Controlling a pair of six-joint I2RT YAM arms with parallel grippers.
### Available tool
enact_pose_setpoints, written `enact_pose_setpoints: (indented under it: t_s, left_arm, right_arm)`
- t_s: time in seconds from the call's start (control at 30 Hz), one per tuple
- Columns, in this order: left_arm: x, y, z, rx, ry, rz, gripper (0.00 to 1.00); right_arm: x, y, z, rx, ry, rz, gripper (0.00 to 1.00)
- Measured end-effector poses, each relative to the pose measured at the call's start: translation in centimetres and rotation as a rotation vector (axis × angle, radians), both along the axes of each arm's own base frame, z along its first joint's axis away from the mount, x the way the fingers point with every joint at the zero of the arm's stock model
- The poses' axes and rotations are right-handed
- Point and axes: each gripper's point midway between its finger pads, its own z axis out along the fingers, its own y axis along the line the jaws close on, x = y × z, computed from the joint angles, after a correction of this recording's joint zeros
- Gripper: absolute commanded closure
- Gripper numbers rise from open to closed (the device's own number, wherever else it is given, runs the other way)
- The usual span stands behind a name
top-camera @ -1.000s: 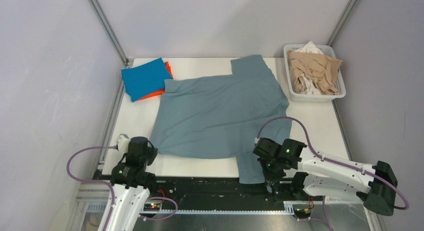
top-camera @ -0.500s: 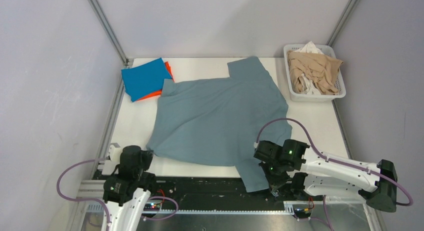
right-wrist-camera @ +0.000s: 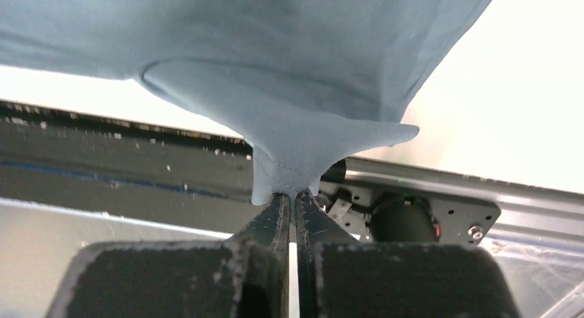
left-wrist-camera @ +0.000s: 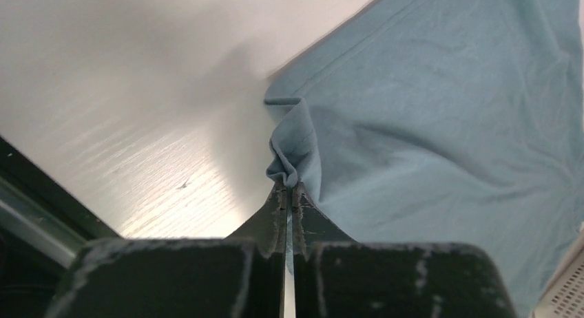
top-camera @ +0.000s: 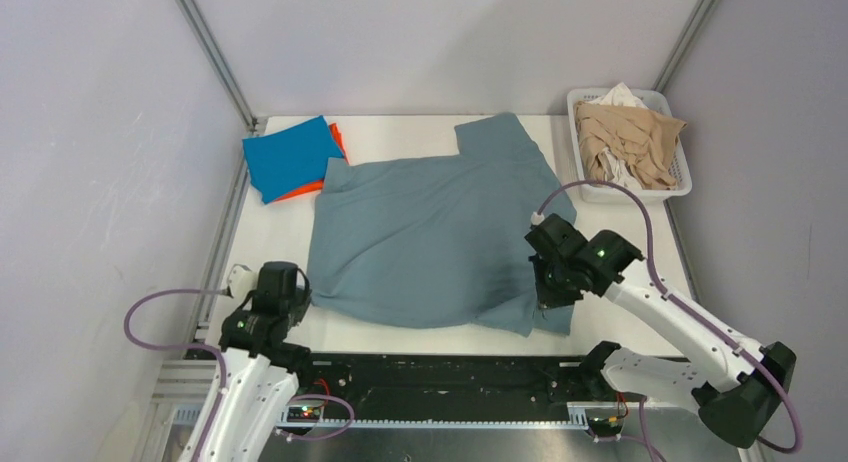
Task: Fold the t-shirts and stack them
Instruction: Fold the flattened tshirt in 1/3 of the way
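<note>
Has swung near sleeve of shirt up and inward, pinched tight in right gripper. Still nips hem corner in clamped left gripper.

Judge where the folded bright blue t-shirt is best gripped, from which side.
Likely the left edge of the bright blue t-shirt, approached from the front: that edge is clear of other cloth, while the right side abuts the grey-blue t-shirt and the orange t-shirt shows underneath.

both arms are white with black joints, looping purple cables and scuffed jaws.
</note>
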Motion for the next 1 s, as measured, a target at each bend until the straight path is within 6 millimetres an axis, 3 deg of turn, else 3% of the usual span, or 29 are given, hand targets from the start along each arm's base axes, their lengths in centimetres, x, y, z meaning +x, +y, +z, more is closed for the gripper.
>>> enact_pose_setpoints:
  t_s: [0.23,0.7,1.0]
  left_arm:
    - [2.0,-0.2,-1.6,0.057,0.123,-0.044,1.0]
    - [6.9,0.4,-0.9,0.177,0.186,-0.083,1.0]
    - [9.9,0.1,-1.7,0.22,0.25,-0.139,1.0]
  right_arm:
    - [5.3,-0.5,0.9,-0.02,-0.097,-0.07,1.0]
    - [13.6,-0.9,1.9,-0.096,-0.162,-0.128,1.0]
    - [18.6,-1.9,1.7,-0.168,-0.177,-0.143,1.0]
